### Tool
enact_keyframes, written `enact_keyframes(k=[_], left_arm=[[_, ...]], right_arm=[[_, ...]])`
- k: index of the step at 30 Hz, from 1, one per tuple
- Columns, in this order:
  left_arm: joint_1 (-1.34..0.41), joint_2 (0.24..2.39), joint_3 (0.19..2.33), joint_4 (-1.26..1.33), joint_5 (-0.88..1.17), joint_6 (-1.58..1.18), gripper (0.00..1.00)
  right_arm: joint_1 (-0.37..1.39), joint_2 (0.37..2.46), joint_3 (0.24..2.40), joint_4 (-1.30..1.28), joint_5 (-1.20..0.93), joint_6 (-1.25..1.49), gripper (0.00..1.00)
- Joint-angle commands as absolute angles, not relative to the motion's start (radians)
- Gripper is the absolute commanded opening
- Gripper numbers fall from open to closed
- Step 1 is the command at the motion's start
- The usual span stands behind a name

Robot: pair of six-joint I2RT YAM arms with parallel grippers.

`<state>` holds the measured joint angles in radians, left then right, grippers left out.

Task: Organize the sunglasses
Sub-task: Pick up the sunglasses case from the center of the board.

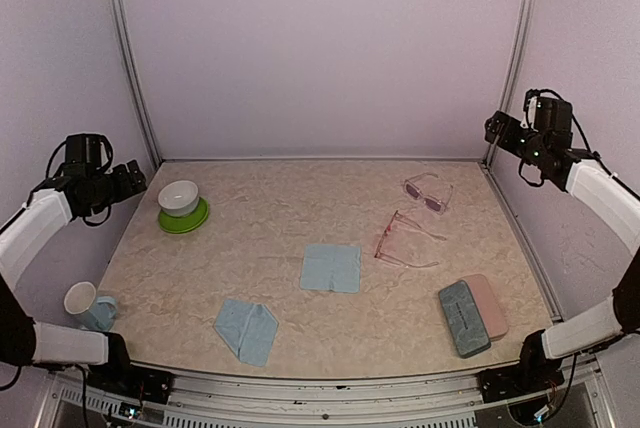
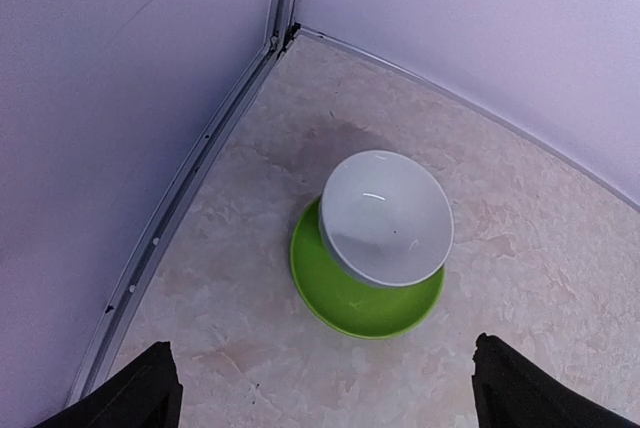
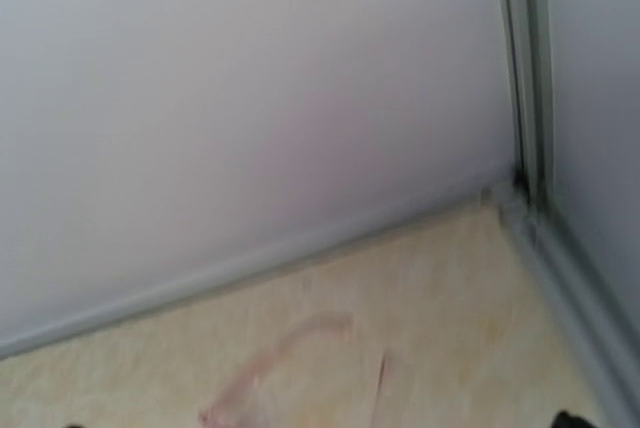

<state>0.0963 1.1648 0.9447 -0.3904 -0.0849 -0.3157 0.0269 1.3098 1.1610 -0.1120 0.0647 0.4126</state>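
Note:
Two pairs of sunglasses lie on the right half of the table. The pale clear-framed pair with purplish lenses (image 1: 428, 192) is near the back. The thin pink-red pair (image 1: 400, 239) lies unfolded in front of it. My left gripper (image 1: 128, 181) hangs high over the back left corner, open, with nothing between its dark fingertips (image 2: 140, 393). My right gripper (image 1: 497, 129) is raised at the back right corner, open and empty. The right wrist view is blurred; a faint pink arc (image 3: 285, 358) shows on the table below it.
A white bowl (image 2: 385, 216) sits tilted on a green plate (image 2: 335, 298) at the back left. Two light-blue cloths (image 1: 331, 267) (image 1: 246, 330) lie mid-table. A blue-grey case (image 1: 463, 317) and a pink case (image 1: 487, 304) lie front right. A cup (image 1: 82, 300) stands front left.

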Motion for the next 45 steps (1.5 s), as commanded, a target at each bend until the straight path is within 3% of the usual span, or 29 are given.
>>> enact_keyframes(k=[1,9,15,30,45], left_arm=[[0.142,1.080,0.901,-0.502,-0.052,-0.361,0.99],[0.222,1.051,0.851,-0.512,0.093,-0.406,0.99],[0.166,1.040,0.824,-0.482,0.094,-0.405,0.99],[-0.112,1.019,0.809,-0.483,-0.063,-0.434,0.99],[-0.154,1.047,0.816,-0.495,-0.105,-0.440,0.99]], right_arm=[[-0.007,1.262,1.085,-0.176,-0.016,0.581,1.00],[-0.027,1.336,1.081,-0.329,-0.228,0.521,1.00],[0.054,1.384,1.119,-0.527,-0.167,0.466,1.00],[0.282,1.366,1.073,-0.748,-0.066,0.432,1.00],[0.542,1.348,0.981,-1.021,0.033,0.727,1.00]])
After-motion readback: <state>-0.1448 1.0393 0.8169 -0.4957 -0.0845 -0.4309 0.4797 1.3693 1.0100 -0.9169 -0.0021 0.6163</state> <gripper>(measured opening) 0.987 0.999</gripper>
